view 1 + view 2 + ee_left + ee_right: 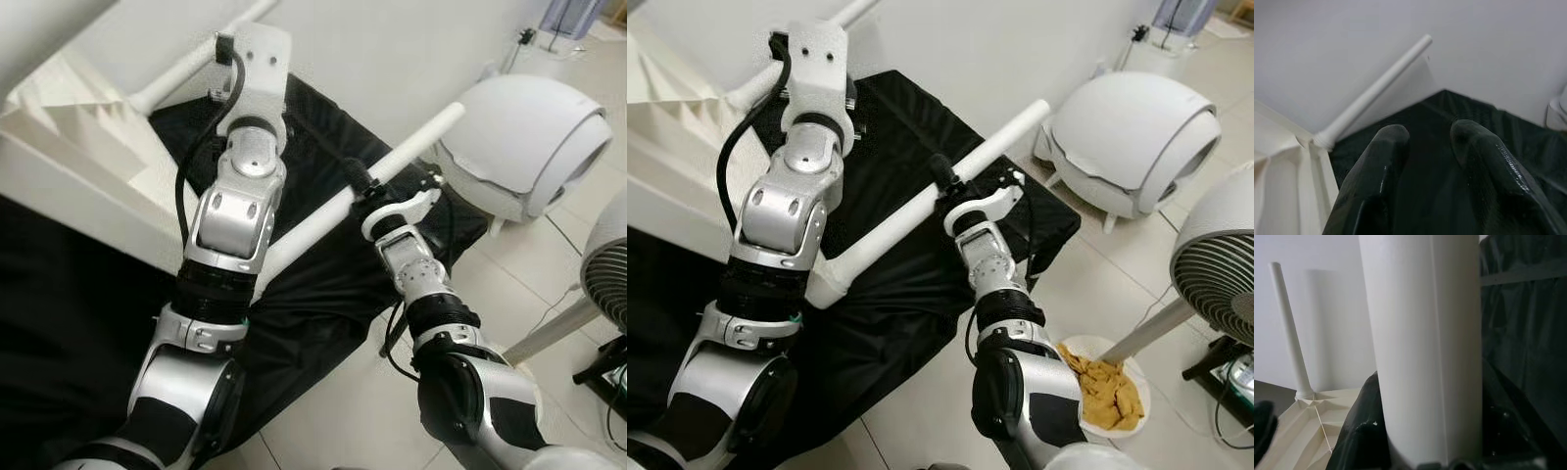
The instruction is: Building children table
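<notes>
A: Where's your right gripper (942, 176)?

B: You have it clamped around a white leg (950, 184), partway along its length. In the right wrist view the leg (1425, 347) sits between the two black fingers (1359, 431).

A: And that leg's lower end?

B: It runs down behind your left arm toward the upturned tabletop (69, 166); you can't tell whether it is seated.

A: The left gripper (1430, 147)?

B: Its fingers (1376, 181) stand slightly apart with nothing between them, over the black cloth (1449, 107).

A: Any other leg?

B: One leg (1374, 90) stands fixed at the tabletop's corner, slanting up along the wall (1327, 49). A white dome (529, 137) and a fan (1220, 264) stand to your right on the floor.
</notes>
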Robot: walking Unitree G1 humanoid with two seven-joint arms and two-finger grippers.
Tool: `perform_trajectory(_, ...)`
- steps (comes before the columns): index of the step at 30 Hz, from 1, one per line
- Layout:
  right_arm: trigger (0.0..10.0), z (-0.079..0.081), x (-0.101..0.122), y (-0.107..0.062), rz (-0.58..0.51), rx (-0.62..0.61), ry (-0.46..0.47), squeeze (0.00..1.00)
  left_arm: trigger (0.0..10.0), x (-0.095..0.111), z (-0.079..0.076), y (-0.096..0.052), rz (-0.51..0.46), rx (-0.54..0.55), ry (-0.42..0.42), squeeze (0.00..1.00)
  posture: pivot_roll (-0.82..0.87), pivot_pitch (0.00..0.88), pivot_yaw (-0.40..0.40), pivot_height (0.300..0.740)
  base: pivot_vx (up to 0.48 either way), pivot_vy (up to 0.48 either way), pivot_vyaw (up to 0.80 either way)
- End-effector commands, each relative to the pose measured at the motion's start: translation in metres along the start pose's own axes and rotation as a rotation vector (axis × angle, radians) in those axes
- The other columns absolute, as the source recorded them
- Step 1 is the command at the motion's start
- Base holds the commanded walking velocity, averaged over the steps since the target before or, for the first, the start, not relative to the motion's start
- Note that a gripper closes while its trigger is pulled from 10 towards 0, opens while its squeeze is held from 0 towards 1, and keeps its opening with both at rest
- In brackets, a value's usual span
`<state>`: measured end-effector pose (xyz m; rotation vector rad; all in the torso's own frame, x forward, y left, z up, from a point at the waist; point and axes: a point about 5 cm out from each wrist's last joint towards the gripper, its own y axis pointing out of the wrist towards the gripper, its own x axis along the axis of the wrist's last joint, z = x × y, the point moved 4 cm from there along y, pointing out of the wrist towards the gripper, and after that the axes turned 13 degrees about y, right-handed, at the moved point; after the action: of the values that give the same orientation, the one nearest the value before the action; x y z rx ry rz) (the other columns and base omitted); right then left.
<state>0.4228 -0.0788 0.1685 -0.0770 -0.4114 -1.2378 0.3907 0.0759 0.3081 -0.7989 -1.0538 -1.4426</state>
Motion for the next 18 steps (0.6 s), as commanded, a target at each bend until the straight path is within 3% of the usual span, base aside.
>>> perform_trajectory(1,10.0,-0.068,-0.089,-0.041,0.368,-0.276,-0.002,0.0,10.0,-0.002,0.0,-0.001,0.01,-0.007,0.0,0.0,0.01,0.143,-0.002,0.74,0.0,0.0,0.0)
perform_trajectory(2,10.0,-0.069,-0.086,-0.042,0.356,-0.278,0.003,0.18,10.0,-0.004,0.001,-0.001,0.012,-0.007,0.0,0.0,0.01,0.142,-0.002,0.74,0.0,0.0,0.0)
perform_trajectory(3,10.0,-0.07,-0.084,-0.043,0.347,-0.278,0.006,0.18,10.0,-0.005,0.001,-0.001,0.014,-0.008,0.001,0.0,0.01,0.141,-0.002,0.74,0.0,0.0,0.0)
perform_trajectory(4,10.0,-0.072,-0.079,-0.043,0.318,-0.282,-0.001,1.0,10.0,-0.006,0.002,-0.002,0.02,-0.006,0.0,0.0,0.01,0.143,-0.005,0.74,0.0,0.0,0.0)
perform_trajectory(13,10.0,-0.085,-0.046,-0.049,0.12,-0.342,0.079,1.0,10.0,-0.012,0.006,-0.004,0.042,0.001,0.013,0.0,0.01,0.136,-0.01,0.74,0.0,0.0,0.0)
perform_trajectory(16,10.0,-0.085,-0.046,-0.052,0.111,-0.333,0.082,1.0,10.0,-0.012,0.005,-0.004,0.037,-0.007,0.018,0.0,0.01,0.135,-0.012,0.74,0.0,0.0,0.0)
perform_trajectory(17,10.0,-0.085,-0.048,-0.054,0.118,-0.337,0.099,0.69,10.0,-0.013,0.004,-0.005,0.039,-0.011,0.018,0.0,0.01,0.133,-0.012,0.74,0.0,0.0,0.0)
perform_trajectory(18,10.0,-0.084,-0.049,-0.055,0.117,-0.329,0.118,0.0,10.0,-0.013,0.003,-0.005,0.037,-0.017,0.018,0.0,0.01,0.132,-0.013,0.74,0.0,0.0,0.0)
